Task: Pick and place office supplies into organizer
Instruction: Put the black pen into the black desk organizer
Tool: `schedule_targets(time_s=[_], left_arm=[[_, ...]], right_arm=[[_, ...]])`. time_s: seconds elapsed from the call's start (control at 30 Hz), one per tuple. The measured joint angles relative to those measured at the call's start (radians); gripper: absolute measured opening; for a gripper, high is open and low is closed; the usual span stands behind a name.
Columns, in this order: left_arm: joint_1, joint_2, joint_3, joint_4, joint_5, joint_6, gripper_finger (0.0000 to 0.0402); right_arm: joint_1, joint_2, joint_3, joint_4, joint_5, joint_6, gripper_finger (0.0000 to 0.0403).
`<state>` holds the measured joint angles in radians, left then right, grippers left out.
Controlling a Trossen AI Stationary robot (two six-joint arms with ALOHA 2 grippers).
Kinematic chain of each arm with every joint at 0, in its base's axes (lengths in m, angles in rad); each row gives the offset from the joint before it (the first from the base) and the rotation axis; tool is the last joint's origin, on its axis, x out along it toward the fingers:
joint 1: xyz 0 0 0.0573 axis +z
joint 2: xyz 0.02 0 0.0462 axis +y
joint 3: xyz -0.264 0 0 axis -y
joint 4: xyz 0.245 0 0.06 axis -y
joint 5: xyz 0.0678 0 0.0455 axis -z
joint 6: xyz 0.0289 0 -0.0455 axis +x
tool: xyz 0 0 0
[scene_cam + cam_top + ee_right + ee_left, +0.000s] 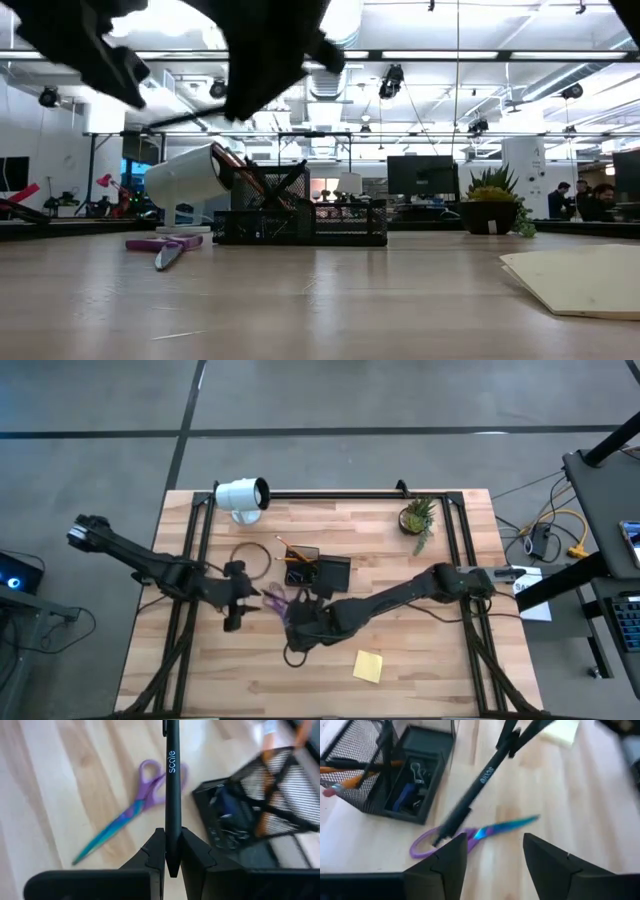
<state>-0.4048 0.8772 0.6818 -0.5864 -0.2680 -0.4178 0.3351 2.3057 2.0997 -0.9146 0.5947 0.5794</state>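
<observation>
I am holding a slim black pen with white lettering [172,785] in the right gripper [172,851], the fingers clamped tight on its lower end so the barrel is sticking out ahead of them. Seen from above, that gripper [305,622] is hovering over the wooden table [430,670], just in front of the black wire-mesh organizer [318,572]. The left gripper [492,852] is standing with its fingers spread wide and nothing between them, poised above the purple-handled scissors with iridescent blades [470,834], which are lying flat on the table beside the organizer. The organizer's taller mesh cup [362,775] is already carrying orange pencils, and the low tray section is holding small clips. The square yellow sticky-note pad [367,666] is lying well apart, nearer the front edge.

What is worrying me: the two arms are working very close together, and the pen is crossing right over the left gripper's view, so either arm swinging toward the organizer could be knocking the other. I am also gripping the pen near one end, so it may be pivoting in the fingers and snagging on the mesh rim or on the pencils leaning there. A hard bump could be shoving the light organizer.
</observation>
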Motion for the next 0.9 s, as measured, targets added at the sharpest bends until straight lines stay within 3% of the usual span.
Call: schedule_targets(time_s=[0.17,0.43,0.57,0.63,0.7,0.9], left_arm=[[0.01,-0.072,0.032,0.002,0.0,-0.074,0.018],[0.068,-0.129,0.085,0.004,0.007,-0.075,0.018],[0.119,-0.123,0.081,0.003,0.116,-0.072,0.018],[0.138,-0.109,0.081,0.001,0.18,-0.044,0.018],[0.149,-0.094,0.081,0.005,0.201,-0.019,0.018],[0.157,-0.078,0.081,0.04,0.253,0.005,0.018]], right_arm=[[0.011,-0.041,0.0,-0.064,0.067,0.057,0.0025],[0.03,-0.097,0.0,-0.102,0.071,0.031,0.0025],[0.038,-0.12,0.009,-0.103,0.048,-0.027,0.0025],[0.039,-0.122,0.016,-0.101,-0.014,-0.065,0.0025],[0.039,-0.12,0.019,-0.099,-0.075,-0.084,0.0025],[0.045,-0.12,0.02,-0.099,-0.087,-0.085,0.0025]])
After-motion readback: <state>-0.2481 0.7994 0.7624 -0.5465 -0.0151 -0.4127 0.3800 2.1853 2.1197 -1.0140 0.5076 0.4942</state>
